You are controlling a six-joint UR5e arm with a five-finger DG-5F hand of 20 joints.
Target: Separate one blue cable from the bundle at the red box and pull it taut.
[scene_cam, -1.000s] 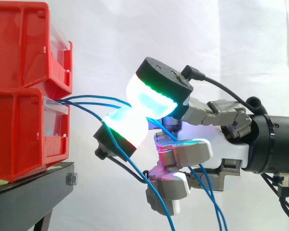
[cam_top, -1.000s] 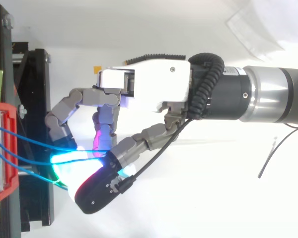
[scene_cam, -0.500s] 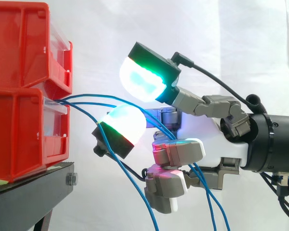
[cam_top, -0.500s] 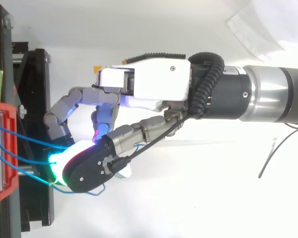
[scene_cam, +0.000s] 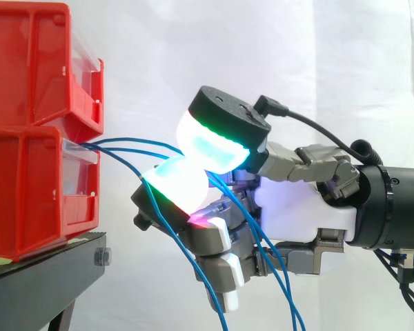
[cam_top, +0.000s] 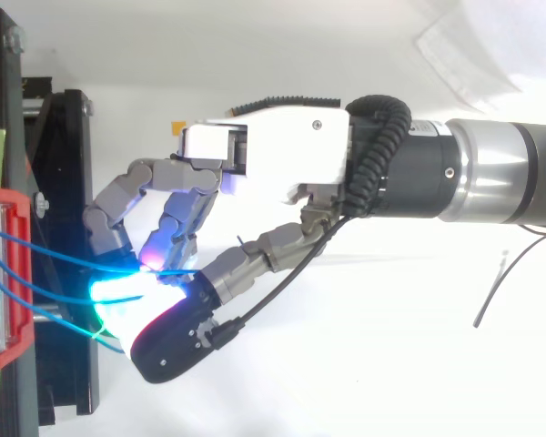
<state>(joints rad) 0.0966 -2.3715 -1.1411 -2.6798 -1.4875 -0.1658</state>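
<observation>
Two red boxes are stacked at the left on a black stand. Several thin blue cables leave the front of the lower box and sag to the right and down. My hand reaches in from the right. Its thumb pad and a fingertip pad press together just right of the box, with one blue cable pinched between them. The other cables run loose past the curled lower fingers. From above, the hand meets the cables beside the red box.
The black stand runs along the left edge under the boxes. A white curtain hangs behind the work. A clear plastic sheet lies at the top right of the white surface in the top view.
Half a second ago the thumb pad was lifted off the fingertip pad; now the two press together again on a blue cable. The lower fingers have curled further down and to the left.
</observation>
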